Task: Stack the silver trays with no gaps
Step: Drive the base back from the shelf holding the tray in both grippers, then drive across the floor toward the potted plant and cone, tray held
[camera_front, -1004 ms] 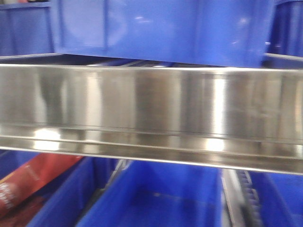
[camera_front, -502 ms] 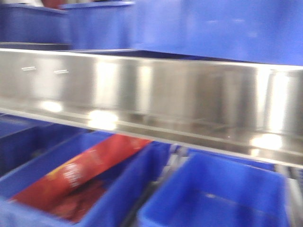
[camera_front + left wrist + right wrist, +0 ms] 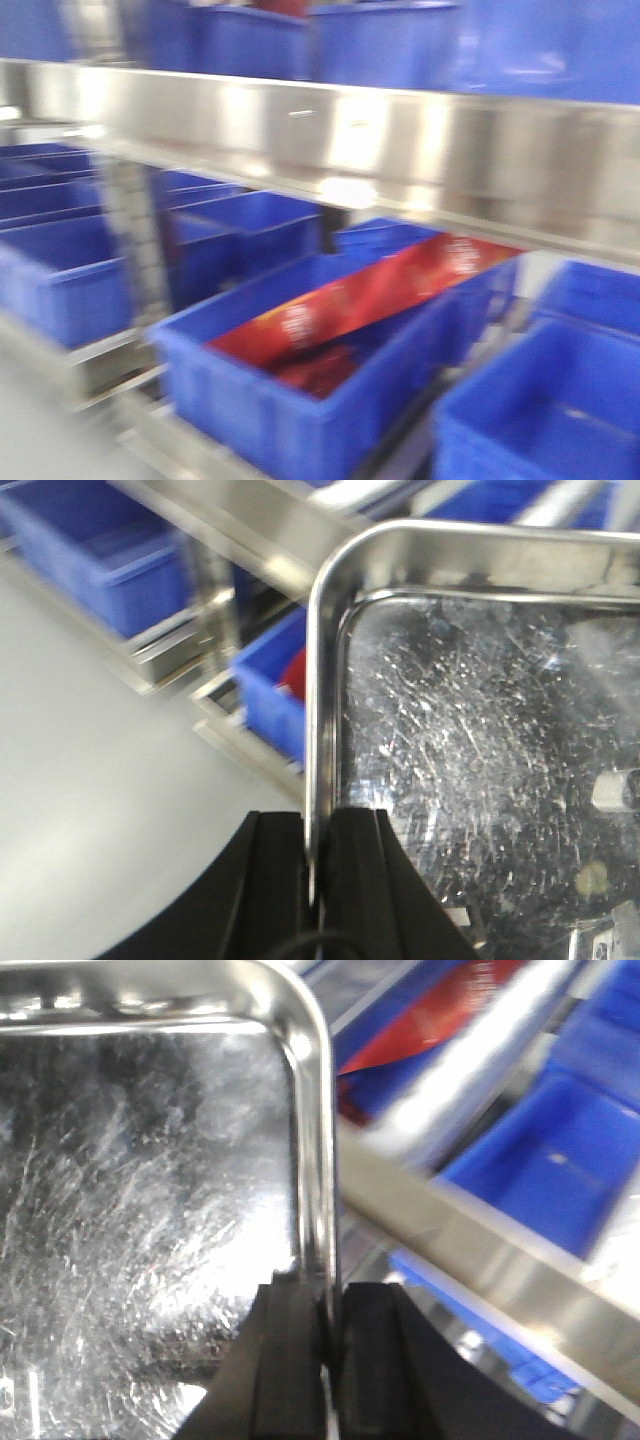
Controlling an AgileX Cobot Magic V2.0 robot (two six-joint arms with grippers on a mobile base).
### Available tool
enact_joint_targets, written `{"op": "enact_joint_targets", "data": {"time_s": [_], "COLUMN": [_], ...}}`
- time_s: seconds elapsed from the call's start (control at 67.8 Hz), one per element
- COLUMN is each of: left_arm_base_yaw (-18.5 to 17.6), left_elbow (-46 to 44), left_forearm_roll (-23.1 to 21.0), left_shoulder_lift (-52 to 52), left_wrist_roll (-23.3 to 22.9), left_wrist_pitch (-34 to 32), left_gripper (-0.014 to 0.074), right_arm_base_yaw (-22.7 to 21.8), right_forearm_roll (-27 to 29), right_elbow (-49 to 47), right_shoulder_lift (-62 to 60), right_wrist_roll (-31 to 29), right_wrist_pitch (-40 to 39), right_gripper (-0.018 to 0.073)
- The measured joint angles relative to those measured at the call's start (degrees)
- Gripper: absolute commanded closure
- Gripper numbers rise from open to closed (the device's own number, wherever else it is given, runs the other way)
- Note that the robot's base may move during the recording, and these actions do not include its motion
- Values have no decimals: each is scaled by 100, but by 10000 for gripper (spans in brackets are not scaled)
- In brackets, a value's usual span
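Note:
A silver tray (image 3: 480, 730) fills the left wrist view, shiny and scratched, with a rolled rim and a rounded corner. My left gripper (image 3: 318, 825) is shut on its left rim, one black finger on each side of the rim. The same tray (image 3: 140, 1180) shows in the right wrist view. My right gripper (image 3: 328, 1295) is shut on its right rim. The tray hangs between the two grippers above the floor and bins. Neither tray nor grippers show in the blurred front view. No other tray is in view.
A steel shelf beam (image 3: 400, 140) crosses the front view, with blue bins above and below. One bin (image 3: 250, 400) holds a red packet (image 3: 360, 300). A steel upright (image 3: 135, 230) stands at left. Grey floor (image 3: 90, 760) lies left of the rack.
The front view has swung: the steel beam has risen in the picture, the bin with the red packet has slid from lower left to centre, and more bins and floor show at left.

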Motion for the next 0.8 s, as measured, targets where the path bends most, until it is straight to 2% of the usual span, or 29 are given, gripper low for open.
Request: {"op": "enact_joint_targets", "data": {"time_s": [0.797], "left_arm_base_yaw": [0], "left_elbow": [0], "left_forearm_roll": [11], "left_shoulder_lift": [-9], "left_wrist_roll": [0], "left_wrist_pitch": [23], "left_gripper": [613], "right_arm_base_yaw": [0], "right_forearm_roll": [0], "right_elbow": [0], "right_shoulder_lift": [0], "right_wrist_roll": [0], "right_wrist_pitch": [-18], "right_gripper": [582]}}
